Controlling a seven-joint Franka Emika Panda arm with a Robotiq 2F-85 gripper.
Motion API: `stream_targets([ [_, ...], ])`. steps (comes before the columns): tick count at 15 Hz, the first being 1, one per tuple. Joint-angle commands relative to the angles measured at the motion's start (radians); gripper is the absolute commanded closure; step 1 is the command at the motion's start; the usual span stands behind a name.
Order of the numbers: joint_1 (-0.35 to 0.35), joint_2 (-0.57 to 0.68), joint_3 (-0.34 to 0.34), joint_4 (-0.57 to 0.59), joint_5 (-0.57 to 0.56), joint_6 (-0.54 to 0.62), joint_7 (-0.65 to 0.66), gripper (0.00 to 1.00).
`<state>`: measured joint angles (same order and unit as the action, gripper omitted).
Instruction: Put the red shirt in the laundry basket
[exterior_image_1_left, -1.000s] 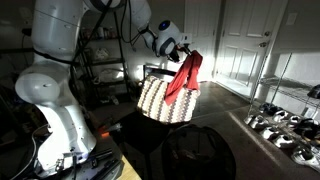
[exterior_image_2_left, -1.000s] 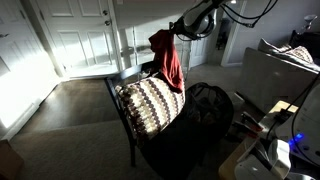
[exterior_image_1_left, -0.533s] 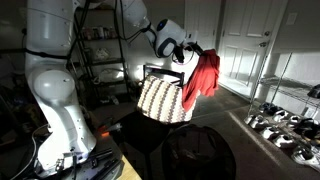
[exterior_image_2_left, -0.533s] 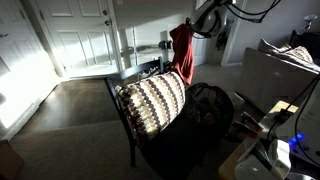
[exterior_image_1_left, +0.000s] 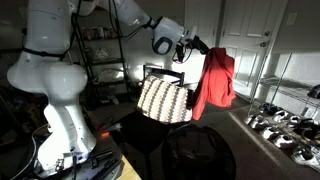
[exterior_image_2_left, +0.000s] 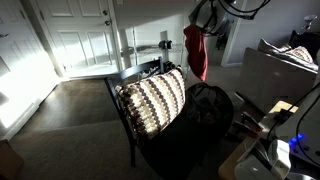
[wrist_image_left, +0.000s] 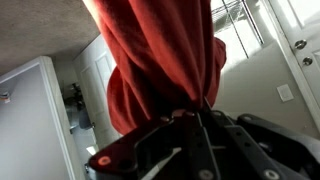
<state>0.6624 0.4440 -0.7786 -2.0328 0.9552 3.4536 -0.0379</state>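
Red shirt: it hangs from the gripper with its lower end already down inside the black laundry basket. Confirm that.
Not quite. The red shirt does hang from the gripper, but its lower end is not inside the laundry basket. In an exterior view it dangles in the air beside the basket, outside the rim.

Shirt (exterior_image_1_left: 213, 82): coral-red, limp, hanging in long vertical folds right of centre in an exterior view and at upper centre-right in an exterior view (exterior_image_2_left: 196, 50). Its top is bunched in the claw (exterior_image_1_left: 203, 48), and it fills the upper centre of the wrist view (wrist_image_left: 160, 60). Basket (exterior_image_1_left: 165, 100): round, black mesh, dark rim, at the bottom, right of centre, in one exterior view and mid-frame in the other. The shirt hangs outside it.
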Motion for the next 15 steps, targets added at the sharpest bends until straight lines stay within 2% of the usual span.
stream_targets([
  [1,0.176,0.084,-0.158,-0.032,0.143,-0.044,-0.047,0.98],
  [4,0.278,0.22,-0.293,-0.025,0.202,-0.192,0.007,0.98],
  [7,0.344,0.313,-0.414,-0.029,0.135,-0.398,0.129,0.98],
  [9,0.359,0.348,-0.463,-0.016,0.08,-0.524,0.209,0.98],
  [10,0.34,0.38,-0.478,0.029,0.047,-0.597,0.258,0.98],
  [13,0.316,0.417,-0.516,0.098,-0.027,-0.72,0.367,0.98],
  [14,0.276,0.343,-0.476,0.096,-0.174,-0.684,0.461,0.98],
  [15,0.27,0.347,-0.486,0.111,-0.223,-0.699,0.5,0.98],
])
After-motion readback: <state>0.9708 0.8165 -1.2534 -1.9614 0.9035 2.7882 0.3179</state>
